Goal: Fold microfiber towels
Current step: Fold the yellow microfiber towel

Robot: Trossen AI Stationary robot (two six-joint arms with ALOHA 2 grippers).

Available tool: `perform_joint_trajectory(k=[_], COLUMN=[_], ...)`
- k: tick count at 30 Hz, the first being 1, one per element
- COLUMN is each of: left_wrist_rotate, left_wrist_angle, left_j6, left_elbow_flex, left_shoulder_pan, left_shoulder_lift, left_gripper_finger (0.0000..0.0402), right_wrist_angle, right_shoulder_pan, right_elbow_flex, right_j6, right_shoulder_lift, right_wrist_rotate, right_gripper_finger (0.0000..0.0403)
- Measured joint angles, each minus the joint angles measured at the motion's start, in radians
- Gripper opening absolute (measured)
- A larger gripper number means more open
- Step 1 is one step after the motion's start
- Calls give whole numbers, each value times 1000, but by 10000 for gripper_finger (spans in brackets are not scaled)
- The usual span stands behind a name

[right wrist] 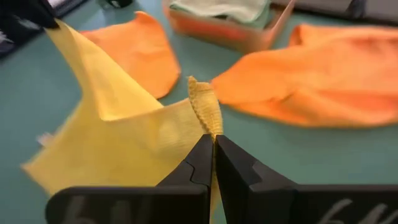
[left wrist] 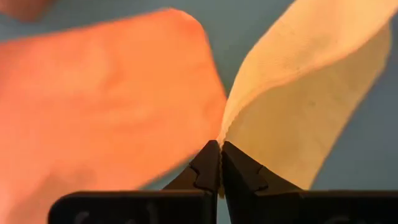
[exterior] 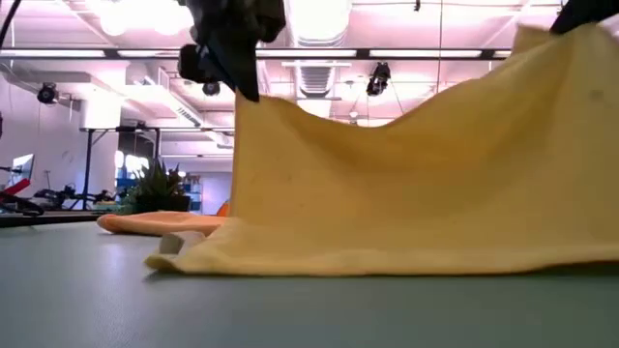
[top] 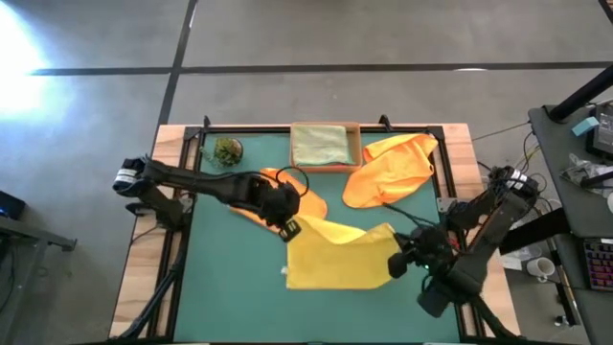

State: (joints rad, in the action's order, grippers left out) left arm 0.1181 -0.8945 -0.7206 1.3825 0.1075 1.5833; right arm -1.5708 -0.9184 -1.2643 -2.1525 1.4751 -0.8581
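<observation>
Above the green table mat point(top: 230, 297), the left gripper point(top: 287, 222) and right gripper point(top: 397, 261) each clench a corner of the soft yellow microfiber towel point(top: 335, 254), lifting one edge, likely for folding.

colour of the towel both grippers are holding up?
Yellow. The yellow towel shows best in the right wrist view, pinched by the right gripper.

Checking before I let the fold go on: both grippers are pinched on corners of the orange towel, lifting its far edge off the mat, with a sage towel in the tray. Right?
Not quite. The towel both grippers hold is the yellow towel, not an orange one. The right wrist view shows the right gripper shut on a yellow corner; the left gripper likewise. The sage towel does lie in the tray.
</observation>
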Motion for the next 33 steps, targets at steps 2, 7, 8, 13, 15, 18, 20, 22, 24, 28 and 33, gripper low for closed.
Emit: perform_joint_trajectory(k=[2, 7, 8, 13, 15, 18, 20, 22, 24, 28, 33], left_wrist_rotate=[19, 39, 57, 109, 118, 138, 180, 227, 269, 277, 133], left_wrist_angle=[1, 0, -1, -3, -3, -3, -4, -3, -3, -4, -2], left_j6=[12, 85, 90, 125, 158, 185, 187, 188, 188, 187, 253], left_elbow_flex=[-1, -1, -1, -1, -1, -1, -1, -1, -1, -1, -1], left_shoulder_pan=[-19, -30, -30, -30, -30, -30, -30, -30, -30, -30, -16], left_shoulder_lift=[1, 2, 2, 2, 2, 2, 2, 2, 2, 2, 2], left_gripper_finger=[0, 0, 0, 0, 1, 15, 34, 57, 82, 131, 158], right_wrist_angle=[0, 21, 46, 81, 81, 81, 79, 84, 91, 88, 89], right_shoulder_pan=[35, 92, 93, 120, 132, 166, 203, 240, 265, 296, 320], right_elbow_flex=[20, 59, 61, 63, 71, 86, 111, 145, 173, 194, 189], right_j6=[64, 247, 280, 334, 335, 311, 268, 209, 146, 84, 109], right_shoulder_lift=[-1, -1, -1, -41, -51, -56, -57, -50, -46, -47, -53], right_wrist_rotate=[2, -90, -146, -141, -103, -56, -23, 18, 47, 49, 47], right_gripper_finger=[8, 8, 8, 8, 8, 8, 8, 8, 8, 9, 25])
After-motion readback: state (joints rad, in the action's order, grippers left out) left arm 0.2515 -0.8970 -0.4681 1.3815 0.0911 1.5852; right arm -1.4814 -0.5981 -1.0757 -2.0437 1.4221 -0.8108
